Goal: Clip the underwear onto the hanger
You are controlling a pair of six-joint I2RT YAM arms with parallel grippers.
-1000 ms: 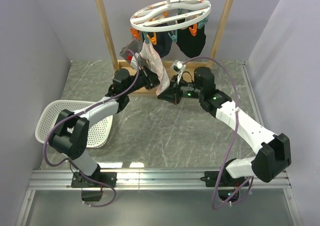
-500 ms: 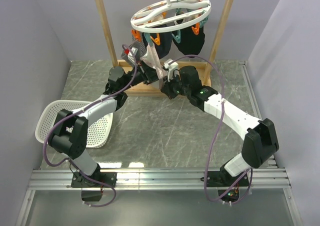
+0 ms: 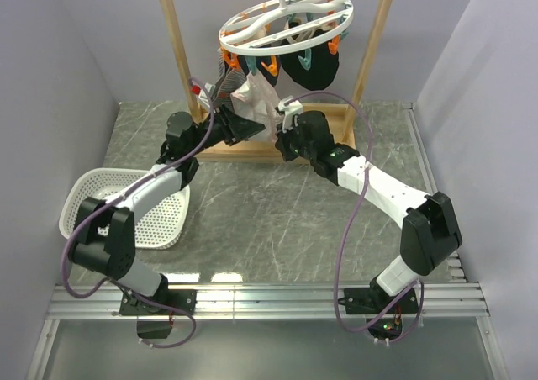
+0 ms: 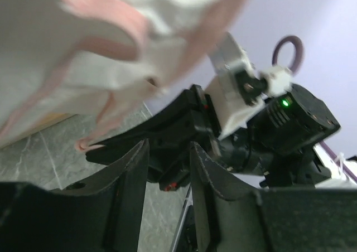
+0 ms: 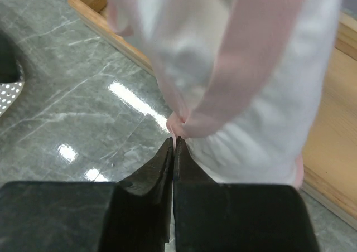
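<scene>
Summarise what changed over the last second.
The white pink-trimmed fabric underwear stayed just under the white oval plastic hanger. Right tool moved down, shut on its hem; left tool moved a little left, open. Wooden frame rack and white mesh basket stayed put.

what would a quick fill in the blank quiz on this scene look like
1. The white hanger hangs from a frame made of ___.
2. The white basket lies on the table beside the ___ arm.
3. The right gripper is ___ on the pink trim of the underwear.
4. The left gripper holds nothing and is ___.

Missing words: wood; left; shut; open
</scene>
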